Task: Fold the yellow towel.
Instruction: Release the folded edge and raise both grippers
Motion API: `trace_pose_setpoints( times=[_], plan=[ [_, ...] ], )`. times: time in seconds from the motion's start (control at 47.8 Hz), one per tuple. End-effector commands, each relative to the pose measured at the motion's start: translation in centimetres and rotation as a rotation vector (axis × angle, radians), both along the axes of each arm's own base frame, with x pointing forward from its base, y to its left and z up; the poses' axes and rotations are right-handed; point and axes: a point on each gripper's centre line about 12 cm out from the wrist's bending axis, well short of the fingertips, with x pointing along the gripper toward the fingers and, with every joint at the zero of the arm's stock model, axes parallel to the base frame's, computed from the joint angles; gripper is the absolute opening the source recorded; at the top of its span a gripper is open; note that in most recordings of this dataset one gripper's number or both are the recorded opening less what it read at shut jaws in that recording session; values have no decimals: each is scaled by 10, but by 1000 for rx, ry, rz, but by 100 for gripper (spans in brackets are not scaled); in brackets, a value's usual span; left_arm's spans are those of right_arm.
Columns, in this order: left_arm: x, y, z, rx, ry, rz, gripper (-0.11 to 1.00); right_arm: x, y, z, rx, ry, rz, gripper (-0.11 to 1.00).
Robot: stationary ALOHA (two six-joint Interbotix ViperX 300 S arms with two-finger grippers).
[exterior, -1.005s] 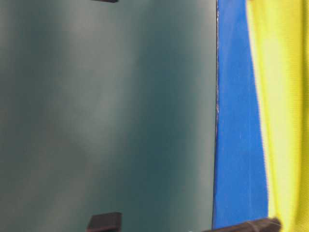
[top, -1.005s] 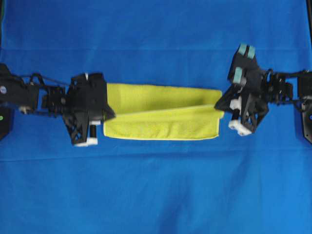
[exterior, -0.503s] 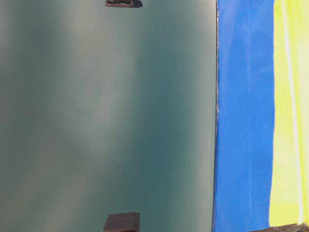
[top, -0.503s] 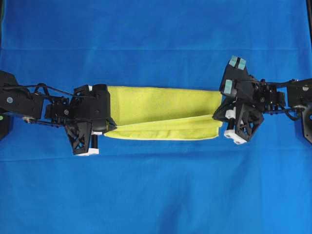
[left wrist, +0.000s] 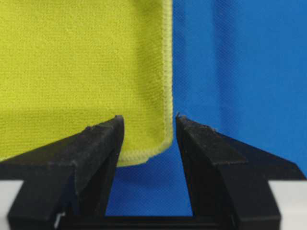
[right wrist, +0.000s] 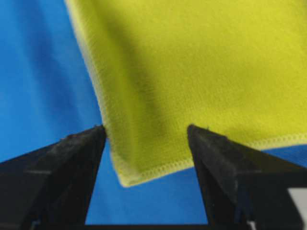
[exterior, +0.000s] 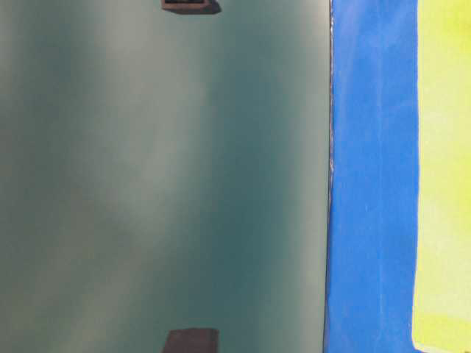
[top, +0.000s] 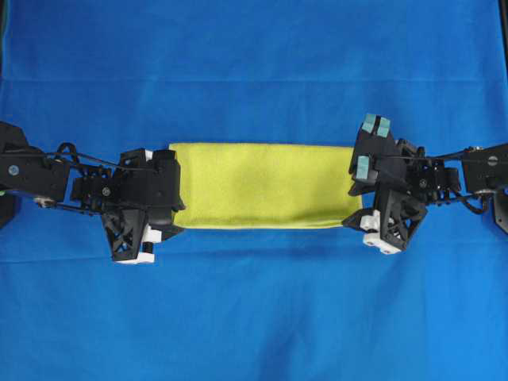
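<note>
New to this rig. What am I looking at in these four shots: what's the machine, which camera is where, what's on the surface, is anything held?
Two black robot arms face each other across a blue cloth surface. The overhead view shows both: the left gripper and the right gripper sit at opposite ends of a yellow towel, which lies flat as a folded long strip.

The two close-ups come from cameras mounted on each wrist, looking out between the black fingers. Each shows a towel corner between open jaws, so nothing is held.

The table-level view appears turned sideways and is mostly a blurred grey-green background, with a band of blue cloth and the towel's edge at the right.
</note>
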Motion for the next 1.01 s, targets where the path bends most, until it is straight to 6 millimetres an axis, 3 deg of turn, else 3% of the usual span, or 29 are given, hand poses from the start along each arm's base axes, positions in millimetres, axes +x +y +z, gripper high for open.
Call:
trace_pose_setpoints(
  times=[0.0,0.168,0.356,0.482,0.628,0.775,0.984],
  plan=[
    [4,-2,20,-7,-55,-3,44,6,2,17,-4,-48,14,63],
    [-3,7,42,10,-71,4,44,6,0,41,-42,-87,43,61],
    [-5,40,50,44,-98,79,44,1,-22,61,-124,-141,30,61],
    [-3,62,39,71,-60,127,44,-3,-50,53,-153,-108,-44,61],
    [-1,79,23,90,-12,157,44,-9,-74,28,-162,-20,-110,61],
    [3,91,9,103,-5,180,44,-8,-85,0,-149,48,-137,61],
    [6,100,-15,105,19,204,44,-3,-92,-21,-136,73,-152,61]
  ],
)
